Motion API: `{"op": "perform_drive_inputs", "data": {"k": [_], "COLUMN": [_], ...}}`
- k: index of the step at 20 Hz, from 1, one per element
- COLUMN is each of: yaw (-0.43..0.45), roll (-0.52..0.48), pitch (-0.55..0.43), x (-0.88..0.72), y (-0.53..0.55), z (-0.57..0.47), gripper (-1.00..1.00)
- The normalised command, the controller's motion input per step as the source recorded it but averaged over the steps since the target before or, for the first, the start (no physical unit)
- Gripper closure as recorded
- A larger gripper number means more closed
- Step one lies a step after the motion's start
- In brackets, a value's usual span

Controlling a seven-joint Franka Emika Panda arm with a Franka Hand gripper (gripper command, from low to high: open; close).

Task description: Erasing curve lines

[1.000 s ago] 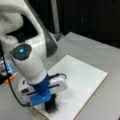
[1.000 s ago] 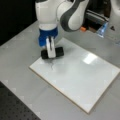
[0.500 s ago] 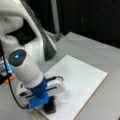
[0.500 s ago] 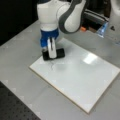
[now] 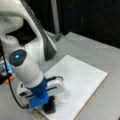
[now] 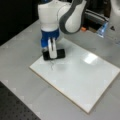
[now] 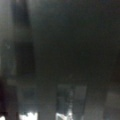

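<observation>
Black eraser (image 6: 53, 54) clamped in the fingers (image 6: 52, 51) sits just beside the curve lines (image 6: 52, 65).

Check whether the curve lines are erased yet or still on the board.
Still on the board. The curve lines show as a thin dark squiggle beside the black eraser, which the gripper holds down on the white board.

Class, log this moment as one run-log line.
hand: shut on black eraser | eraser: on white board, near corner | curve lines: beside eraser, not erased

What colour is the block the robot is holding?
Black. The eraser block in the gripper shows best in a front view.
</observation>
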Motion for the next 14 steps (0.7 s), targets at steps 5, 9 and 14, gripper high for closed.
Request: {"op": "perform_drive_inputs", "data": {"k": [5,9,14], "yaw": [-0.110,-0.143,-0.183], "roll": [-0.039,-0.003,0.068], "pitch": [-0.151,-0.158,-0.128], "x": [-0.08,0.04,0.19], "y": [0.35,0.34,0.28], "z": [-0.33,-0.43,-0.53], "gripper": [1.00,1.00,1.00]}}
